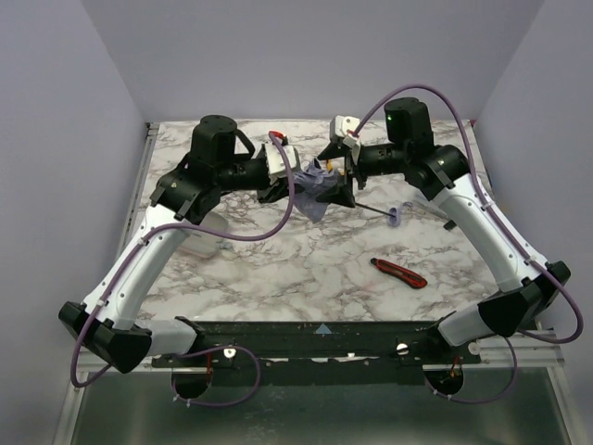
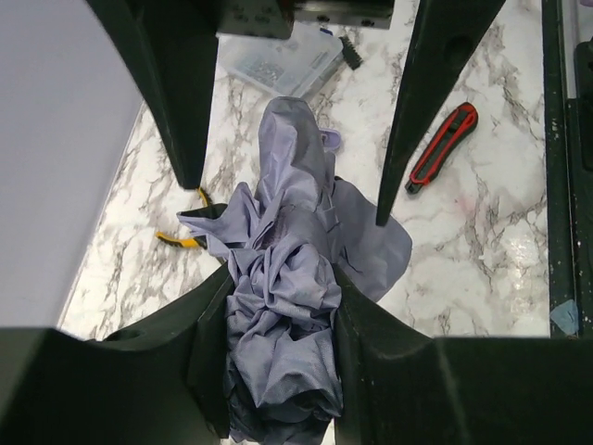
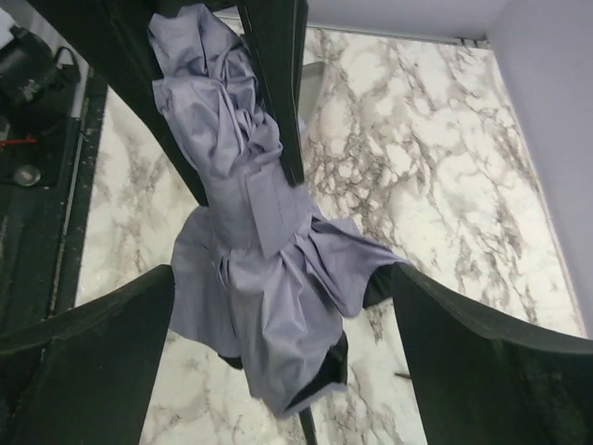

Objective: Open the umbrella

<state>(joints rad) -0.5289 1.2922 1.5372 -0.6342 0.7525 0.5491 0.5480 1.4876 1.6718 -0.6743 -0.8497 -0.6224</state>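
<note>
From the top camera, both arms meet in the upper middle of the frame over the umbrella, a crumpled lavender bundle that is not yet open. Its thin shaft runs toward the lower right to the small handle, just above the marble table or on it; this view is too coarse for me to say which. The left gripper comes in from the left and the right gripper from the right. A red-and-black knife lies lower right of centre, well apart, and a pale case sits half hidden under the left arm. In the left wrist view, my left fingers at the bottom of the frame are clenched on gathered cloth, with the folds squeezed tight between them. The other arm's two prongs hang from the top edge, wide apart on either side of the canopy. The right wrist view agrees: the right fingers are spread to the lower corners, released, with the bundle and a sliver of black lining in the gap. To do this step well, I would not close the right on loose fabric, which I judge would only slip or bunch. I would shift it down to the bare shaft or handle, then pull the two holds apart in line with the shaft. I can read no brand, label or writing anywhere.
</note>
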